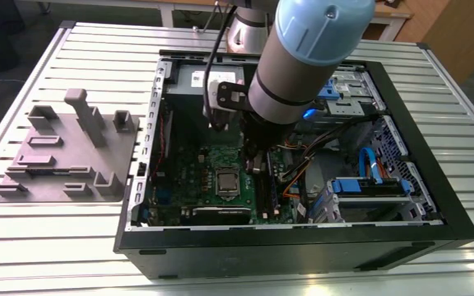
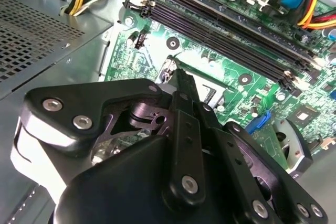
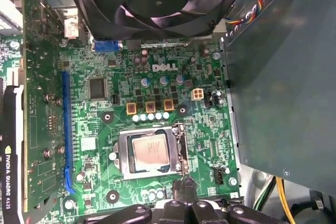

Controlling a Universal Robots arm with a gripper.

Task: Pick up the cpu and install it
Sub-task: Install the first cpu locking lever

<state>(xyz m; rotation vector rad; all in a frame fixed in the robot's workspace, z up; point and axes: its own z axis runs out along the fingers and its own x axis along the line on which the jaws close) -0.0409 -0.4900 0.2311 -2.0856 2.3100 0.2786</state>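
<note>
Silver-grey, the cpu [image 3: 152,151] lies in its socket [image 3: 125,153]; the gripper [image 3: 184,190] hovers beside it, shut and empty. Seating should be checked square before pressing.

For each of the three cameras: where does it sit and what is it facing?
Exterior view: off the arm, high, looking down into the open black computer case; the grey-blue robot arm shows.
First wrist view: on the arm, facing the green motherboard and square silver cpu; hand shows.
Second wrist view: behind the hand.
Shared: the motherboard.
</note>
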